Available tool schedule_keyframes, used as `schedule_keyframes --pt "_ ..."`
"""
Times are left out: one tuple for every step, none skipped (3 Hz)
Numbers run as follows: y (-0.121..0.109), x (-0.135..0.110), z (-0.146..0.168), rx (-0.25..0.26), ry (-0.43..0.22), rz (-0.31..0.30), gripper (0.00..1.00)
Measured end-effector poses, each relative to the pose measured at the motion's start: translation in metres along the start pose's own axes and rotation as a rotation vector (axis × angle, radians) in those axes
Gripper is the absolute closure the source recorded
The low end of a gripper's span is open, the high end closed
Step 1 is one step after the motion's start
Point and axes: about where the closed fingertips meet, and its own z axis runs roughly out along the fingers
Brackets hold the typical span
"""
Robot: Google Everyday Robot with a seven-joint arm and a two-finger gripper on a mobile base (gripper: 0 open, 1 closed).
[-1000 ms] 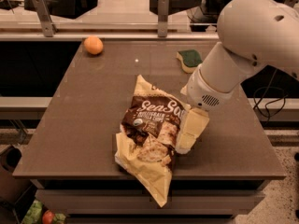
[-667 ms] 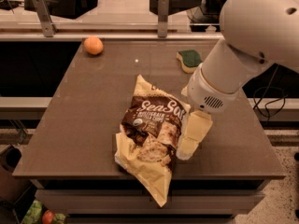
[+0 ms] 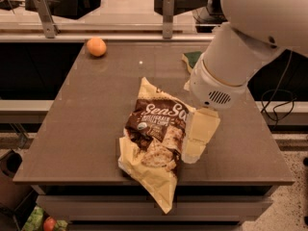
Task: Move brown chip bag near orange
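The brown chip bag [image 3: 156, 146] lies flat near the front middle of the brown table [image 3: 86, 129], dark "Sea Salt" panel up and its cream tail hanging over the front edge. The orange [image 3: 96, 46] sits at the table's far left corner, well away from the bag. My gripper [image 3: 198, 137] reaches down from the big white arm [image 3: 231, 61] and hovers above the bag's right edge, low over the table.
A green-and-yellow sponge [image 3: 192, 59] lies at the back right, partly hidden behind the arm. A rail with metal posts [image 3: 167, 16] runs behind the table. A small red fruit [image 3: 49, 224] lies on the floor at the front left.
The arm has shifted slightly to the right and the gripper has risen a little above the bag's right edge. The bag and the orange have not moved.
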Motion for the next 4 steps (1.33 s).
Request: schedule_keyframes --pt "0.002 -0.015 0.005 -0.014 -0.021 -0.038 0.0" --pt "0.008 -0.031 0.019 -0.048 -0.07 -0.07 0.0" --pt "0.013 -0.048 0.039 -0.069 -0.098 -0.107 0.0" --pt "0.01 -0.061 0.062 -0.051 -0.114 -0.151 0.0"
